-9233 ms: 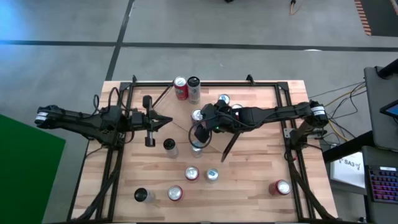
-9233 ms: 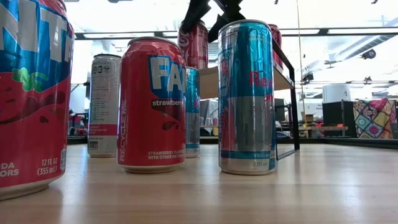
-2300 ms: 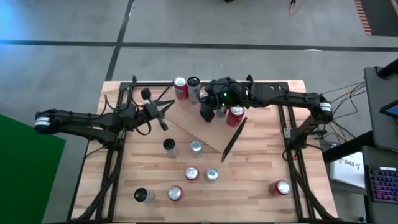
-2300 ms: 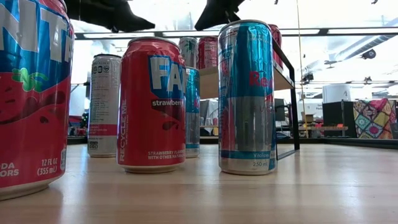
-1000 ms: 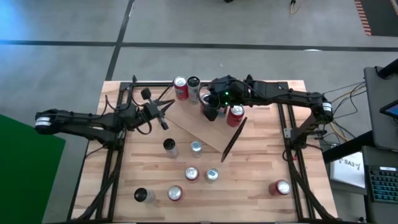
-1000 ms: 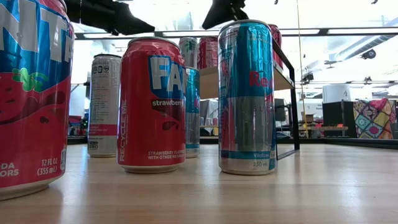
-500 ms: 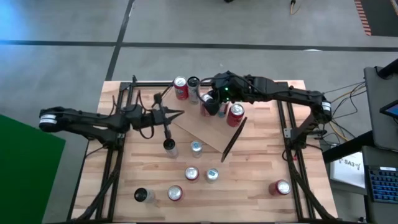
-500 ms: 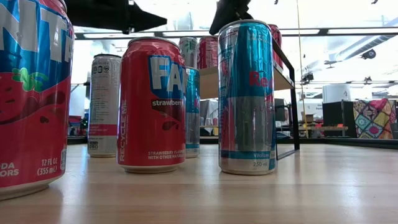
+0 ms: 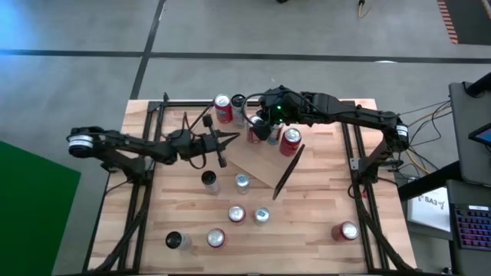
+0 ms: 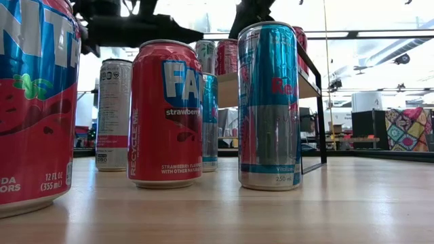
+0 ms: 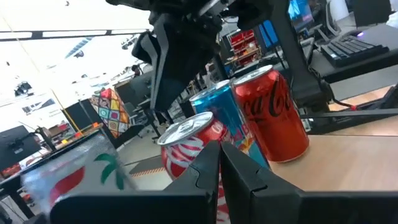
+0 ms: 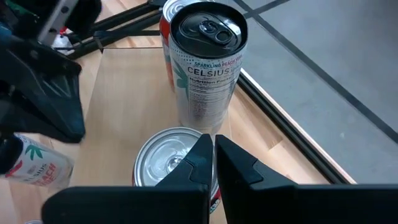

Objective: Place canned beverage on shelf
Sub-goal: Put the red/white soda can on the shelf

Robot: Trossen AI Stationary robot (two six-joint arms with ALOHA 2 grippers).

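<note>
The shelf (image 9: 257,162), a light-wood plank on black frames, stands askew at the table's far middle. On it stand a Coca-Cola can (image 9: 290,141), a blue can (image 11: 219,111) and a red-and-white can (image 11: 186,134). My right gripper (image 12: 213,152) hangs shut just above that can's silver top (image 12: 168,155); whether it touches, I cannot tell. My left gripper (image 9: 231,139) is shut, nearly level, pointing from the table's left at the shelf's cans (image 11: 217,163), short of them. A Celsius can (image 12: 208,62) and a red can (image 9: 222,109) stand on the shelf's far left end.
Several loose cans stand on the tabletop nearer the front: two (image 9: 209,180) (image 9: 242,182) just before the shelf, two in the middle (image 9: 236,214), others at the near left (image 9: 216,238) and near right (image 9: 349,231). Black frame rails (image 9: 142,192) run along both sides.
My left gripper has moved toward the table's right edge, toward the shelf, sinking a little and tipping from downward-slanting to nearly level. It has stayed shut. My right gripper has set the red-and-white can on the shelf; the loose cans and the shelf have kept their places.
</note>
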